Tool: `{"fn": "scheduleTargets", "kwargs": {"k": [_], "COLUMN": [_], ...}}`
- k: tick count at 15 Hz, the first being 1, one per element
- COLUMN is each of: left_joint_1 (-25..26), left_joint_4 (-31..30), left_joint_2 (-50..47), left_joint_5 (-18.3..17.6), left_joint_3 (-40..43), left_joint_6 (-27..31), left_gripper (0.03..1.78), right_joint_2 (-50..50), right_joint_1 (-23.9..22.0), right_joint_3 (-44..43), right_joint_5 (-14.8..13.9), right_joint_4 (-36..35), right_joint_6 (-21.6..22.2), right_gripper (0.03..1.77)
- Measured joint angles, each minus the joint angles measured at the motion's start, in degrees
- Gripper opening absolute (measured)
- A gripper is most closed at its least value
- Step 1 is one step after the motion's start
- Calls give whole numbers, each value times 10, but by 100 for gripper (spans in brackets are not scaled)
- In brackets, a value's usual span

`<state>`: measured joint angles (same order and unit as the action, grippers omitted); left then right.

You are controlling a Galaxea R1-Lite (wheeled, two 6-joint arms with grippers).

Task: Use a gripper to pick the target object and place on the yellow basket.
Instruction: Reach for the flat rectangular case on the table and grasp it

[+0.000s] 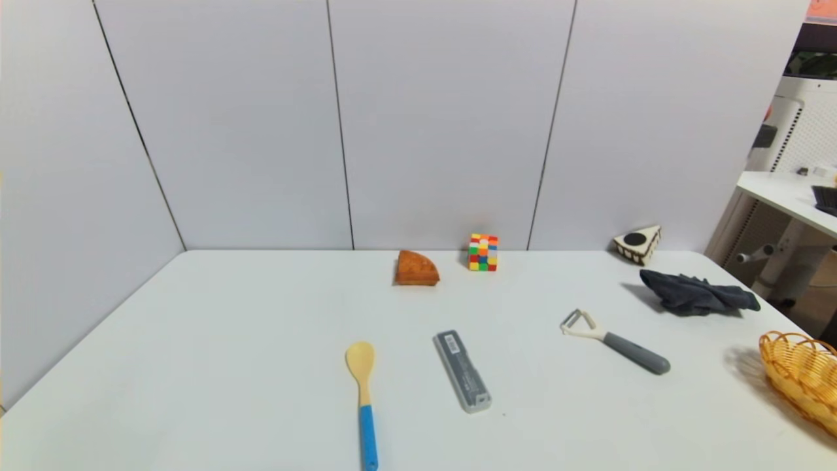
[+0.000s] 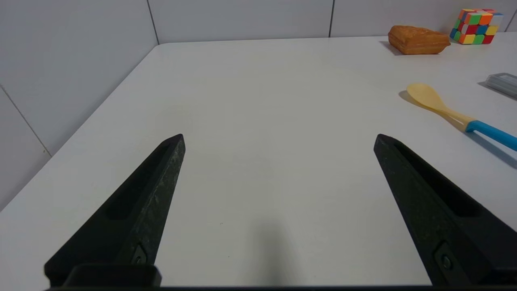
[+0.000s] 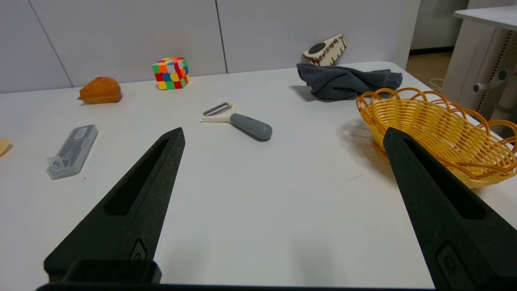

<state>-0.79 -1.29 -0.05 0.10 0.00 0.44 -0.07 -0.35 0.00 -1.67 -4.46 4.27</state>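
Note:
The slim grey case [image 1: 462, 371] with a white barcode label lies flat near the table's front centre, also seen in the right wrist view [image 3: 72, 150] and, at the frame edge, in the left wrist view [image 2: 503, 83]. The yellow wicker basket [image 1: 801, 376] stands at the right edge of the table [image 3: 440, 129]. Neither arm shows in the head view. My left gripper [image 2: 278, 139] is open over bare table at the front left. My right gripper [image 3: 282, 135] is open over bare table, the basket just beside one finger [image 3: 436, 190]. Nothing is held.
A wooden spoon with a blue handle [image 1: 363, 392] lies left of the case, a grey-handled white peeler [image 1: 618, 343] to its right. A dark cloth [image 1: 696, 294], a cake-slice toy [image 1: 637, 244], a colour cube [image 1: 482, 252] and a bread piece [image 1: 416, 269] sit farther back.

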Motion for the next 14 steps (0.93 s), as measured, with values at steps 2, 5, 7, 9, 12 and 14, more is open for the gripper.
{"fn": "scheduleTargets", "kwargs": {"k": [2, 5, 7, 9, 12, 14], "left_joint_1": [0, 0, 0, 0, 0, 0], "left_joint_4": [0, 0, 0, 0, 0, 0], "left_joint_2": [0, 0, 0, 0, 0, 0], "left_joint_5": [0, 0, 0, 0, 0, 0], "left_joint_3": [0, 0, 0, 0, 0, 0], "left_joint_6": [0, 0, 0, 0, 0, 0], "left_gripper": [169, 169, 169, 169, 169, 169], "right_joint_2": [2, 48, 107, 174, 285, 366], "right_joint_1": [0, 2, 7, 30, 102, 170], "right_joint_3": [0, -20, -83, -150, -252, -333], "right_joint_5": [-1, 2, 8, 35, 94, 116], "right_joint_4": [0, -3, -6, -8, -5, 1], "right_joint_6": [-4, -8, -13, -23, -29, -28], "right_gripper": [169, 169, 169, 169, 169, 169]}}
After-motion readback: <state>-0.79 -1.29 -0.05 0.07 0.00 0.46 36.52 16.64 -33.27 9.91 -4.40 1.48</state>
